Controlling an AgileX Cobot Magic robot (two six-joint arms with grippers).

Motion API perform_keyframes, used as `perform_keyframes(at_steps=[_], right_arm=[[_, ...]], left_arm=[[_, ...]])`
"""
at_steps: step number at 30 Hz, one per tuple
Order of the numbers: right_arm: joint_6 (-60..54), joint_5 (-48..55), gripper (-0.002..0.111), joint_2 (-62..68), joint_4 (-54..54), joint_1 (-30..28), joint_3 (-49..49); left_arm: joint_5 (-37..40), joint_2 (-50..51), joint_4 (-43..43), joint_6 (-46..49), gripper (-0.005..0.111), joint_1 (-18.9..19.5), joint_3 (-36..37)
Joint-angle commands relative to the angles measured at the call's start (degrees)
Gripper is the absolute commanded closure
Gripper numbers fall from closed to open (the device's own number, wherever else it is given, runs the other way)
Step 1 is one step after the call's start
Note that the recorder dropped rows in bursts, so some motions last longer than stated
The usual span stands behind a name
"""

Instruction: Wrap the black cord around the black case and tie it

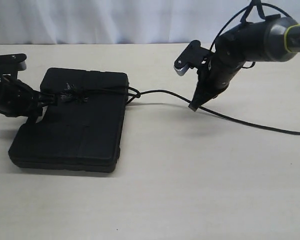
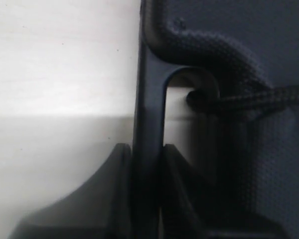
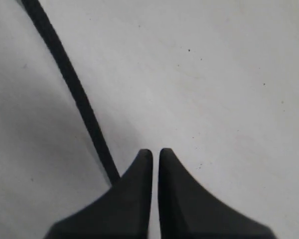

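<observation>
The left hand (image 2: 145,152) is closed on the thin handle bar along one edge of the black case (image 1: 80,125). It has one finger (image 2: 109,189) on each side of the bar, pressed against it. Right by the fingers is the handle slot, and the black cord (image 1: 165,92) goes down into that slot. The right hand (image 1: 193,106) is shut tight and holds nothing. Its tips point down at the bench (image 1: 190,190), and the cord lies just beside them, not between them. I cannot tell if the tips touch the bench. There is lots of bare bench around the right hand, and more between the case and the bench's near edge. The case lies flat on the left part of the bench. Its long sides run from the bench's far edge toward the near edge, leaning a little, and its handle side faces left. The cord crosses the top of the case the short way, close to the case's far end, with a fuzzy knot (image 1: 72,95) on top. It makes a small loop at the case's right side, then runs loose across the bench toward the right edge.
</observation>
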Motion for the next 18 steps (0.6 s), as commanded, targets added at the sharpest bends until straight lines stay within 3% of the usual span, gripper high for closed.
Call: perform_keyframes(at_steps=[1,7,18], right_arm=[[5.56,0.1,0.103,-0.61,-0.15,-0.56,0.21],[9.19,1.21,0.103,-2.3,-0.15,-0.43,0.09],[12.14,8.55,0.103,-13.35,0.13,-0.43,0.09]], left_arm=[[-2.43,-0.27,-5.27,-1.21,0.107,0.2,-0.36],[-3.35,-0.27,-9.26,-1.21,0.105,-0.75,-0.36],[-8.16,-0.27,-11.83,-1.21,0.072,-10.01,-2.78]])
